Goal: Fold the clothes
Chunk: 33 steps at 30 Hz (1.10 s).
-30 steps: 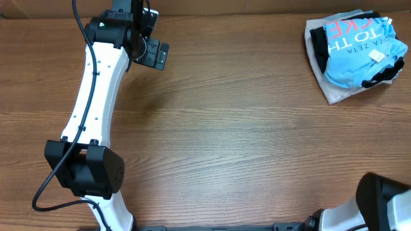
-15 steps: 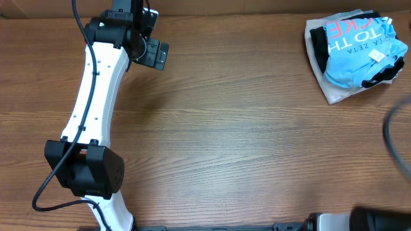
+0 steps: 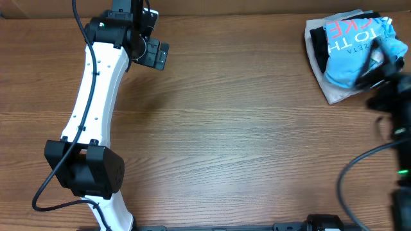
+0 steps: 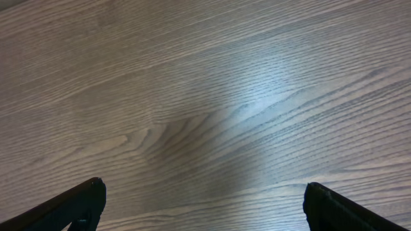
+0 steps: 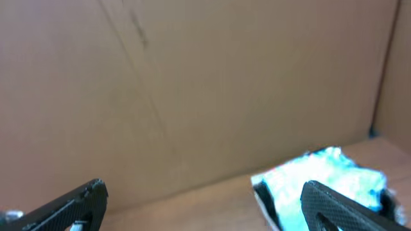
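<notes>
The light sky-blue cotton T-shirt with coral-red block lettering (image 3: 355, 48) lies bunched in the upper right of the overhead frame, on top of a black garment (image 3: 317, 43) and a white cloth (image 3: 331, 92), all on the brown wood-grain tabletop (image 3: 244, 128). In the right wrist view it shows as a blurred pale-blue heap (image 5: 327, 176) at the lower right, below a brown cardboard wall (image 5: 192, 83).

The right claw (image 5: 202, 205) has its two dark fingertips wide apart, with nothing between them; its arm (image 3: 392, 102) is a dark blur at the right edge of the overhead frame, just below the pile. The left claw (image 4: 205, 205), at the upper left of the overhead frame, is likewise spread and empty over bare wood.

The shirt looks light, soft and limp: it will drape and slip off the layers below rather than hold shape. A pinch on a free edge or sleeve, taking blue fabric only, seems best, so the black garment is not dragged along.
</notes>
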Each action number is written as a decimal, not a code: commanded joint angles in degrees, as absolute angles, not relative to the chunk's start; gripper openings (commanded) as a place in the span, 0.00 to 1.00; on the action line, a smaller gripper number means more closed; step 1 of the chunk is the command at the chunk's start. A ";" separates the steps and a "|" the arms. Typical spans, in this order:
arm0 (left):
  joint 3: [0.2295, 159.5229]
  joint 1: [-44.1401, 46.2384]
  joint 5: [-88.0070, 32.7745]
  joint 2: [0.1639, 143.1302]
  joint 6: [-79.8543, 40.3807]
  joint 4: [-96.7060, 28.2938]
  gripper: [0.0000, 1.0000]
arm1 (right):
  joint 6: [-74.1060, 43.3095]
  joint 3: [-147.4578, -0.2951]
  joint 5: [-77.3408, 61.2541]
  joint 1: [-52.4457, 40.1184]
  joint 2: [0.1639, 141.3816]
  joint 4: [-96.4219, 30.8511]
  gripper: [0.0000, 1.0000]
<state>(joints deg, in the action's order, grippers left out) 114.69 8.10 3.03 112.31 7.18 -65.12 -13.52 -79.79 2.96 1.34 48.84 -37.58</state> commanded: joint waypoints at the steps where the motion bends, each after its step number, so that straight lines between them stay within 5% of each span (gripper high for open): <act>1: 114.48 7.57 2.50 112.22 6.17 -65.10 1.00 | -14.04 -62.06 -0.93 0.84 38.24 -30.09 1.00; 14: 114.48 7.66 2.48 112.20 6.17 -65.12 1.00 | -16.80 -17.96 -0.75 -0.75 13.26 -9.80 1.00; 33: 114.48 7.64 2.50 112.22 6.17 -65.12 1.00 | -16.80 -2.76 -0.58 -0.75 2.04 -4.86 1.00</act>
<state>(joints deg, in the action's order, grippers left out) 114.69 8.10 2.98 112.31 7.18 -65.10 -16.49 -3.90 -1.04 -0.43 3.84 -5.52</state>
